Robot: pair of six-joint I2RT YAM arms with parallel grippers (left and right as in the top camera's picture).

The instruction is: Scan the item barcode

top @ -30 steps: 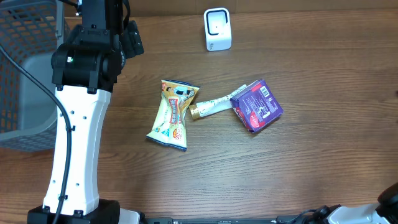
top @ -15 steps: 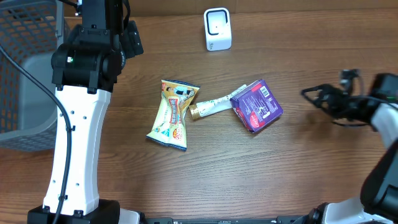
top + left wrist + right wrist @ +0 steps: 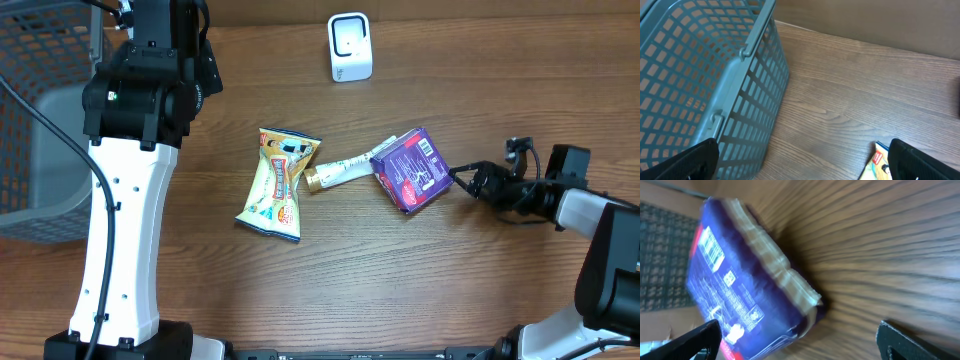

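Wooden bench [image 3: 520, 90] carries the purple box [image 3: 414, 171] just ahead of the right fingers [image 3: 912, 341], spread wide and empty; left fingers [image 3: 685, 162] likewise released. Reaching step, I judge: next straddle it, clench, and show the barcode [image 3: 711, 250] to the scanner [image 3: 350, 47].
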